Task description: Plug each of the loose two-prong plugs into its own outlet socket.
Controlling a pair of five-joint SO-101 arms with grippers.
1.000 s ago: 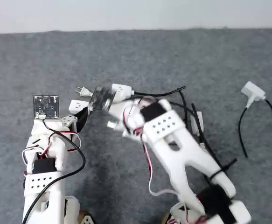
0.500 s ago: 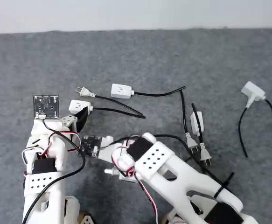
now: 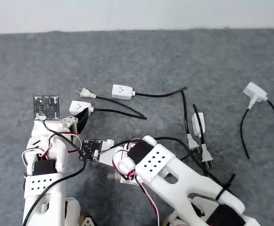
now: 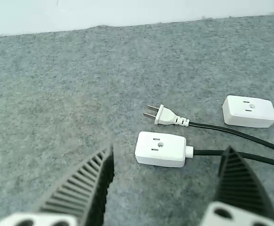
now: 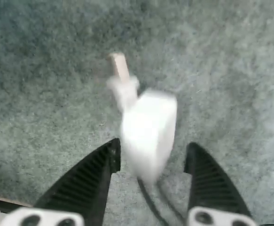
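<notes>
Left gripper [image 4: 168, 151] agape near socket [image 4: 160, 149]

My arms [image 3: 188, 179] are white, with black motor blocks, red, white and black wires, and a dotted white plate on each. My left gripper [image 4: 168, 157] has black ribbed fingers [image 4: 92, 186] on white bases; my right gripper [image 5: 154, 146] has black fingers [image 5: 87, 181] too. The table [image 3: 183, 56] is mottled grey felt, below a pale wall [image 3: 137, 14]. The sockets [image 4: 160, 149] are white, the plug [image 4: 165, 116] is white with metal-grey prongs, and the cords [image 3: 160, 95] are black. Between my right fingers, a blurred white piece [image 5: 148, 127] has a tan tip.
</notes>
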